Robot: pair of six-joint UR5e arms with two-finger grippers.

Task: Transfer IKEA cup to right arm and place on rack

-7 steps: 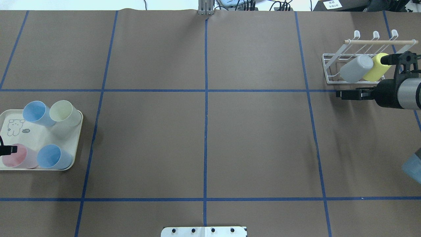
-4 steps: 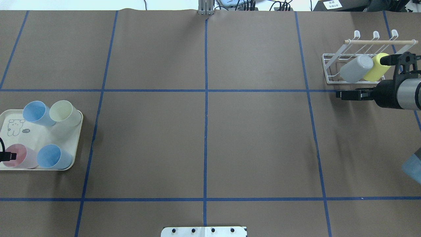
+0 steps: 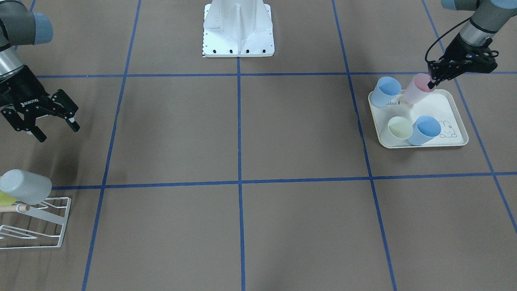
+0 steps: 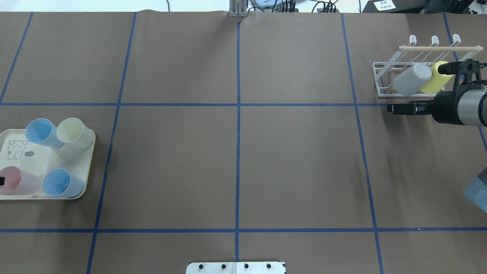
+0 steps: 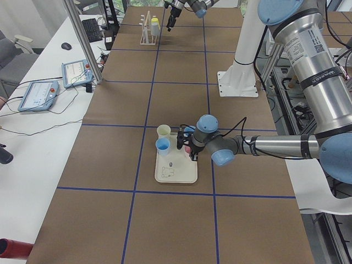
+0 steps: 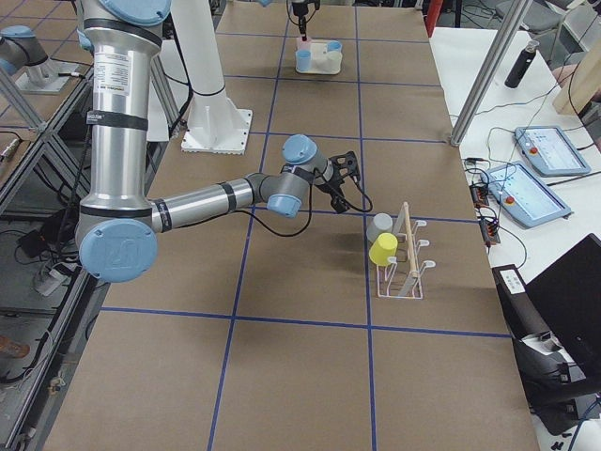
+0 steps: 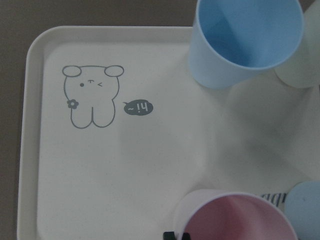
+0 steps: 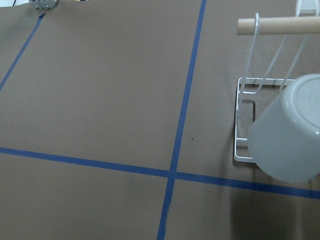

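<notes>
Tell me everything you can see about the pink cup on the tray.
The pink cup is a plain tumbler with no handle, of matte, plastic-looking material. It is paler outside, rosier inside, and empty. It stands mouth up midway along the tray edge nearest the robot, beside a blue cup. The left hand is at its rim, with one black finger dipping inside. The hand already grips it.

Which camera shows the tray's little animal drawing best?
The left wrist view: the drawing is large and sharp. Overhead and front-facing show it tiny; exterior left, a speck; exterior right and right wrist, nothing.
</notes>
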